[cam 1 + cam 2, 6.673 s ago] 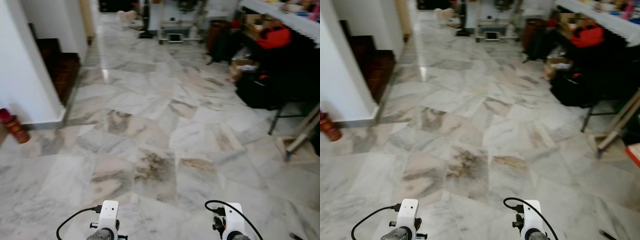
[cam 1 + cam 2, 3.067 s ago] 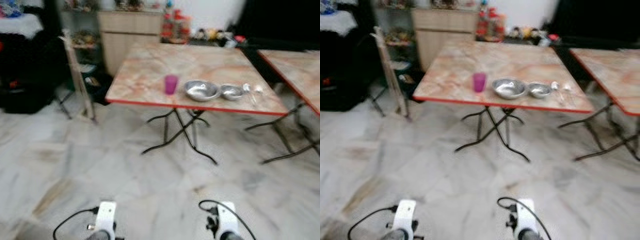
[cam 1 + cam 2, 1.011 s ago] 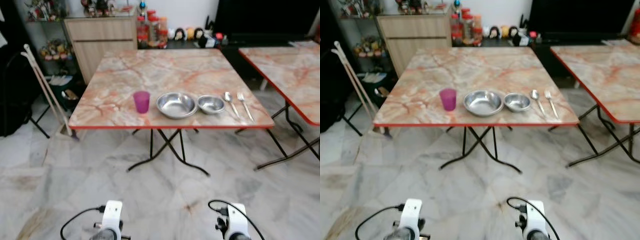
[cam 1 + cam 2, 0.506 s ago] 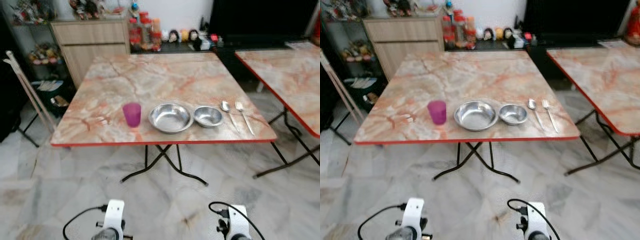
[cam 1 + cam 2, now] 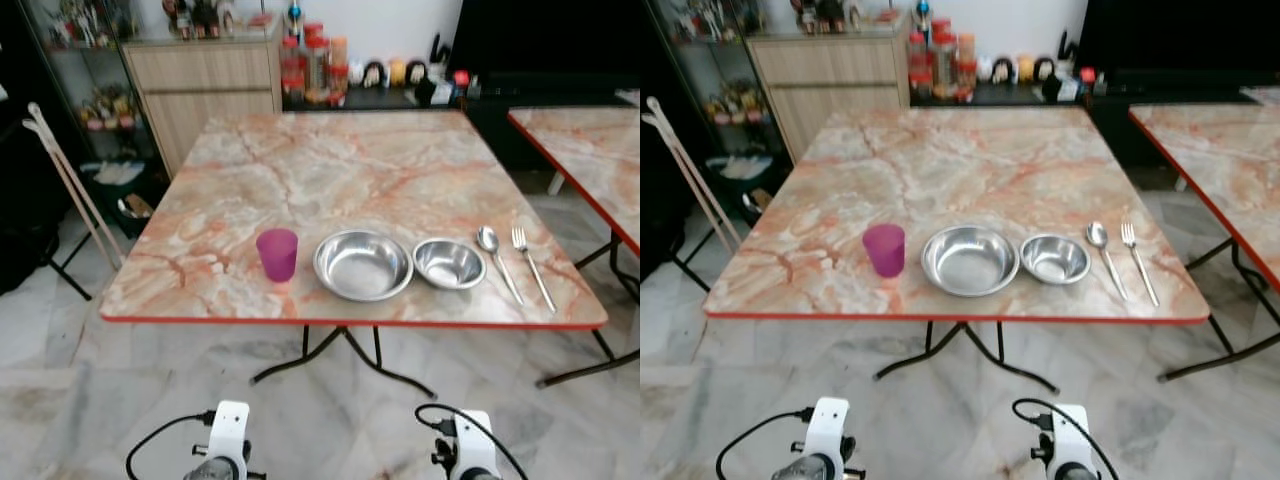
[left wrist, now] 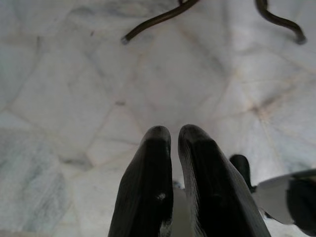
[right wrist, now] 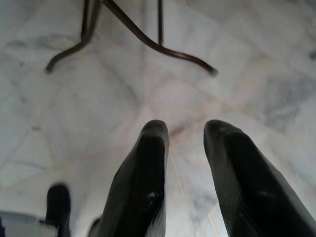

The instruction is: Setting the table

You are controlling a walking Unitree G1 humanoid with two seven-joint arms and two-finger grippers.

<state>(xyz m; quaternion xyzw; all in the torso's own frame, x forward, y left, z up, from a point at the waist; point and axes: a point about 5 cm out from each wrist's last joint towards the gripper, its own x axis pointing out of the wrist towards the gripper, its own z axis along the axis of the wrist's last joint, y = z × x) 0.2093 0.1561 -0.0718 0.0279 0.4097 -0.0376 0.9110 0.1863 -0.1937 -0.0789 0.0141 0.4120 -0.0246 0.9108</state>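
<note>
Standing right up front is a folding table (image 5: 330,165) with a marble-look top and a red edge, and the dinner stuff is lined up in a row near its closest edge. From the robot's left: a purple cup (image 5: 277,254), a big steel bowl (image 5: 363,265) just beside it, a smaller steel bowl (image 5: 449,263) pretty much touching the big one, then a spoon (image 5: 496,260) and a fork (image 5: 531,263) laid side by side.

Both arms are kept low, over the marble floor (image 6: 64,84) and short of the table. The left gripper (image 6: 174,136) is seen with its fingers nearly pressed together and nothing held. The right gripper (image 7: 186,132) is seen with a clear gap between its fingers, also empty. The table's dark curved legs (image 7: 148,42) are caught beyond both grippers.

As for clutter: a second table (image 5: 585,150) of the same kind is parked to the right, a wooden cabinet (image 5: 205,85) with jars (image 5: 312,65) sits behind, and some pale sticks (image 5: 70,185) are leaned up off to the left.
</note>
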